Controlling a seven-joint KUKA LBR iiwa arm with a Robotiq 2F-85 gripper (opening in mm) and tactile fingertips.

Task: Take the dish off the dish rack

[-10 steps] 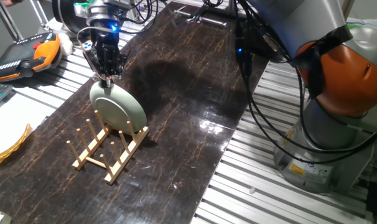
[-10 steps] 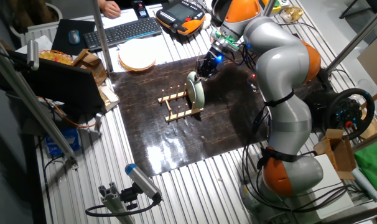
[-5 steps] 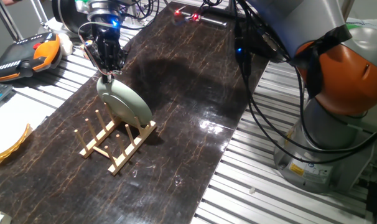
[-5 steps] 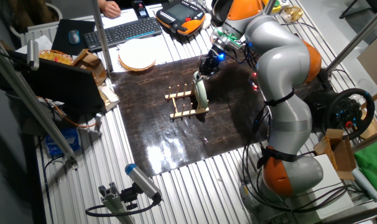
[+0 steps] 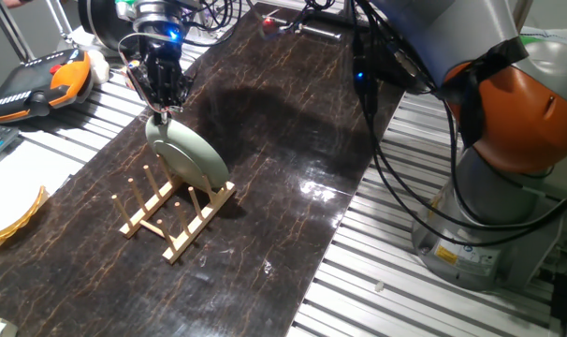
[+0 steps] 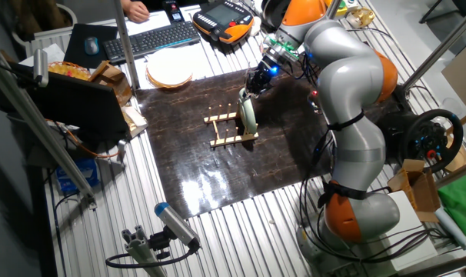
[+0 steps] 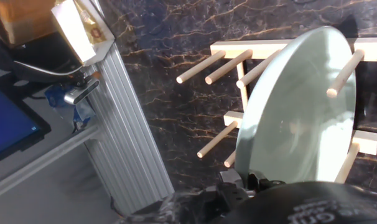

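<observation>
The pale sage-green dish [image 5: 188, 157] stands on edge, tilted, between the pegs at the far end of the light-wood dish rack [image 5: 169, 217] on the dark marbled mat. My gripper [image 5: 161, 109] comes down from above and is shut on the dish's top rim. In the other fixed view the gripper [image 6: 252, 88] sits over the dish [image 6: 248, 114] at the right end of the rack [image 6: 227, 131]. In the hand view the dish [image 7: 300, 118] fills the right side, with pegs of the rack [image 7: 213, 65] on both sides of it and the fingertips [image 7: 238, 182] at its lower rim.
A yellowish plate [image 5: 7, 211] lies off the mat's left edge; it also shows in the other fixed view [image 6: 169, 71]. An orange teach pendant [image 5: 36, 80] and a keyboard [image 6: 148, 38] lie beyond. The arm's base [image 5: 508, 140] and cables stand to the right. A ribbed aluminium post [image 7: 126, 143] stands beside the mat.
Over the last second the gripper moved up and right with the dish's rim, and the rack slid along with it. Nothing has visibly moved in the last half second.
</observation>
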